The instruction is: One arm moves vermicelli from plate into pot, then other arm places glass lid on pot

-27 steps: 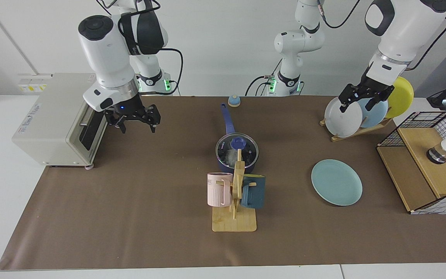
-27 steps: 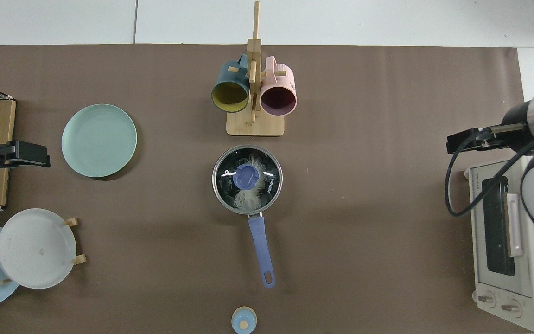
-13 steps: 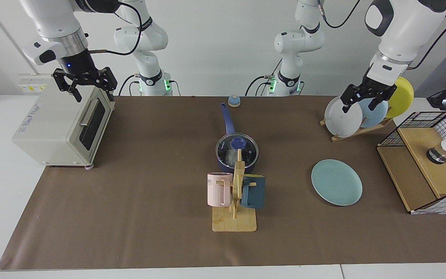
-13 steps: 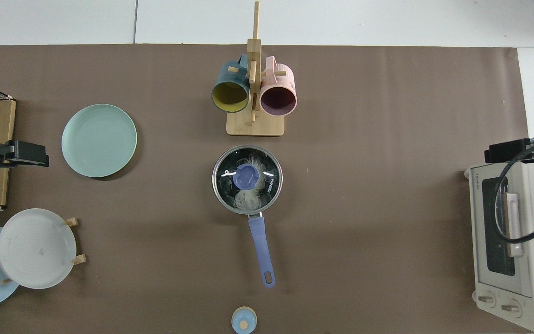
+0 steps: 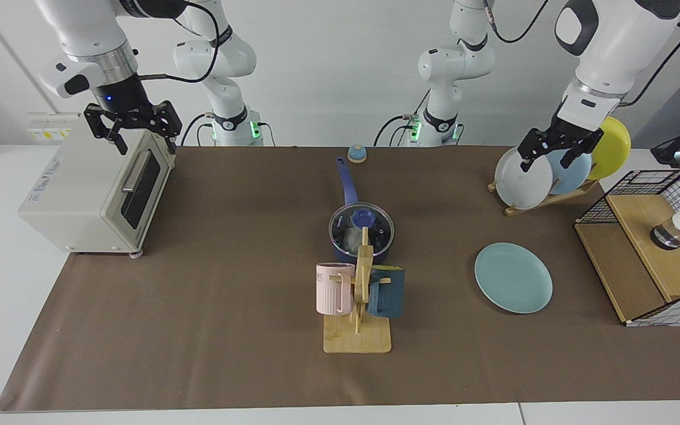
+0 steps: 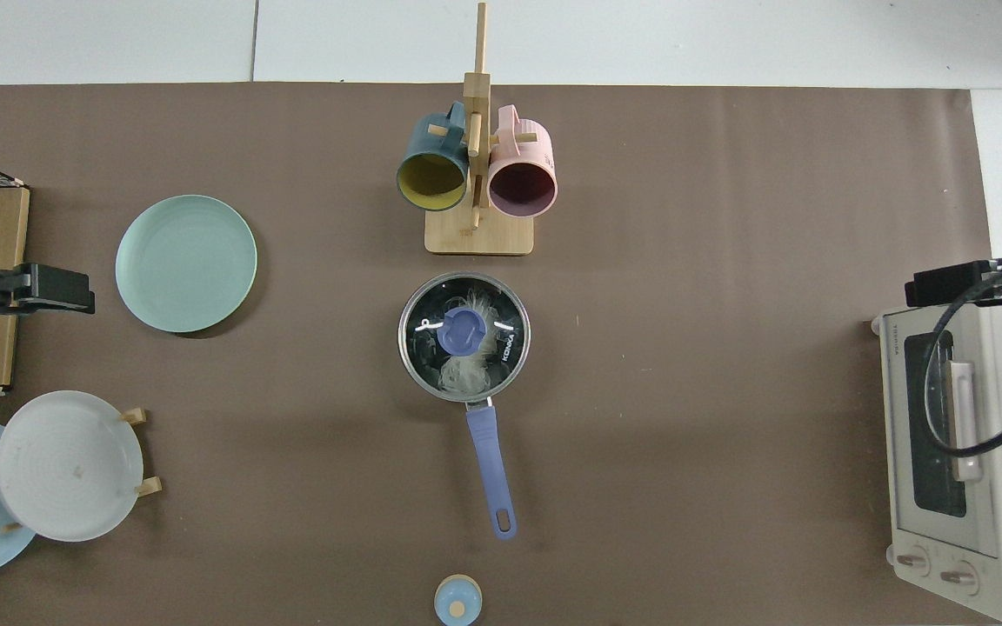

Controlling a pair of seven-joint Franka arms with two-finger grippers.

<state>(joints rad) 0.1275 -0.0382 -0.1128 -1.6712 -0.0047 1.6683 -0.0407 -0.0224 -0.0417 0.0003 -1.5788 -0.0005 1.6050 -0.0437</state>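
The pot (image 5: 362,235) stands near the middle of the counter (image 5: 228,295), just behind the mug rack (image 5: 359,295), and the glass lid (image 6: 464,337) sits flat on its rim with the blue knob centred. Through the glass the vermicelli (image 6: 475,361) shows as a pale tangle inside the pot, on the handle side. The pot's long axis runs along its straight handle, which points away from the mug rack toward the counter's robot-side edge. The plate (image 5: 513,277) lies bare toward the counter end where the left arm works. By this layout both steps look done, so no move seems to turn on a grasp. The right gripper (image 5: 132,125) hangs above the toaster oven (image 5: 89,186) at the far end, jaws apart and empty; the left gripper (image 5: 558,149) hovers by the upright plates (image 5: 538,171) in their rack, jaws apart and empty. Both stand well apart from the pot, neither clearly nearer.
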